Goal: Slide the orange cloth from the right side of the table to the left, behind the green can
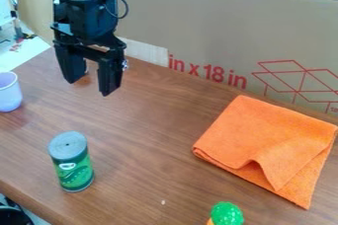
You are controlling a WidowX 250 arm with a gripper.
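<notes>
The black gripper (91, 83) hangs over the back left of the wooden table, open, with nothing between its fingers. Nearer the front, on the left side, a green can (72, 162) with a grey lid stands upright, apart from the gripper. At the left edge of the view is a pale purple cup (9, 92). An orange cloth (267, 145) lies on the right, folded, with one corner turned over. A green and orange object (227, 214) is partly cut off by the bottom edge.
A cardboard wall (224, 31) with red print runs along the back of the table (151, 140). The table's front left edge crosses the lower left corner, where a dark round object (15, 216) shows beyond it.
</notes>
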